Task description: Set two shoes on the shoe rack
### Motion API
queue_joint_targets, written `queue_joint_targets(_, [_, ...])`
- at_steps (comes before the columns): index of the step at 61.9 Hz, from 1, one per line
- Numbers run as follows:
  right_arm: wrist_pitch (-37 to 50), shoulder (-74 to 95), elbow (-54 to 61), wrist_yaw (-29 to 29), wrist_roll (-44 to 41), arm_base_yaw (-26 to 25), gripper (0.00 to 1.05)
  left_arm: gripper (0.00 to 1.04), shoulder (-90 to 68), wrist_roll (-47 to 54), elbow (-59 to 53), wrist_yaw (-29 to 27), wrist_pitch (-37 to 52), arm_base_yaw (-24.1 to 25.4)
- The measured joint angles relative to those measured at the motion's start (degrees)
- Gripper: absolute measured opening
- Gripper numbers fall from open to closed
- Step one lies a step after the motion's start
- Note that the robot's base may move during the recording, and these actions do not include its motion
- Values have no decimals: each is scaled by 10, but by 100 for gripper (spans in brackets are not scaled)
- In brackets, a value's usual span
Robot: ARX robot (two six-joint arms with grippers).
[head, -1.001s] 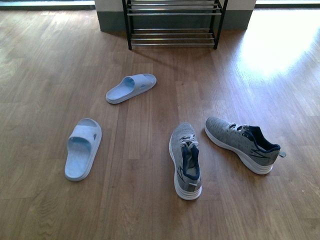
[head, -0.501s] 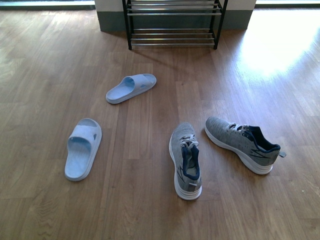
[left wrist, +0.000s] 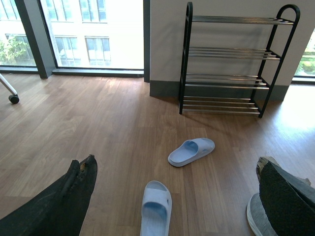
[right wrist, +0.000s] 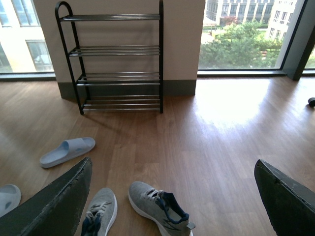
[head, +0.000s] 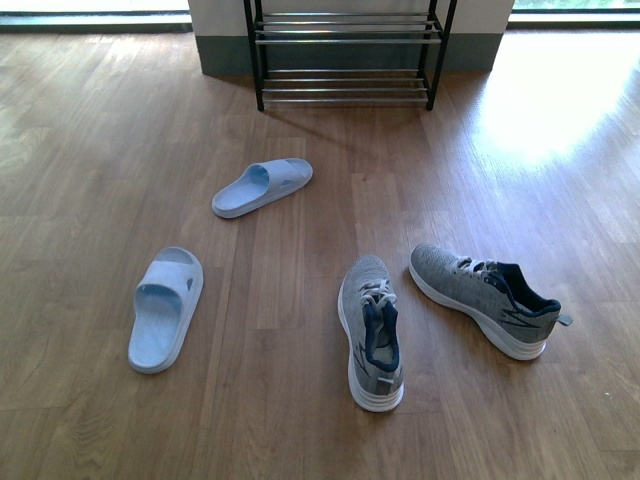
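Noted left gripper [left wrist: 175,161] and right gripper [right wrist: 172,164] spread wide, empty; found sneakers [head: 372,330] and slides [head: 165,308] loose on the floor [head: 290,440], shoe rack [head: 345,40] at its far edge; judged a top-down grasp at one sneaker's collar best.

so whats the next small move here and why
Probably lower the open right gripper toward the rightmost grey knit sneaker with a white sole: all four shoes lie on the wooden floor, the black metal shoe rack with chrome bars holds nothing, and that gripper is empty.
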State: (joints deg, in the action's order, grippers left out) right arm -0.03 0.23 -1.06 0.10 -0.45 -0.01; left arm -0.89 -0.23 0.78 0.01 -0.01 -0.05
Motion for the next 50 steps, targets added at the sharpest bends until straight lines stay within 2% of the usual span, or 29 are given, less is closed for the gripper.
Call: queue_joint_targets(50, [0, 0, 0, 0, 0, 0, 96, 95, 0, 0, 0, 0, 0, 0])
